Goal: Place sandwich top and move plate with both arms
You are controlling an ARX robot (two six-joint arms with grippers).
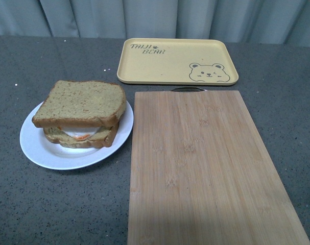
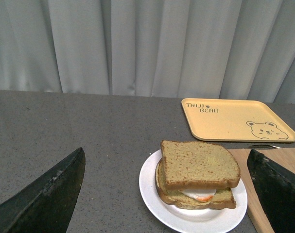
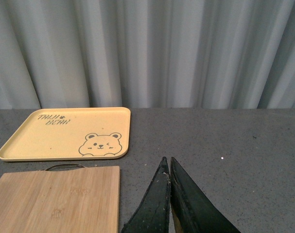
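Note:
The sandwich top (image 1: 82,103), a plain brown speckled bread slice, lies on a second slice with a fried egg (image 1: 79,135) peeking out, all on the round white plate (image 1: 37,148) at the table's left. In the left wrist view the sandwich top (image 2: 198,163) and plate (image 2: 149,194) sit between and beyond my open left gripper (image 2: 169,191), whose dark fingers (image 2: 50,194) stand wide apart. My right gripper (image 3: 167,162) is shut on nothing, above the grey table to the right of the board. Neither arm shows in the front view.
A wooden cutting board (image 1: 206,168) lies right of the plate, almost touching its rim. A yellow tray with a bear drawing (image 1: 177,61) sits behind the board. A grey curtain hangs behind the dark speckled tabletop (image 1: 277,102).

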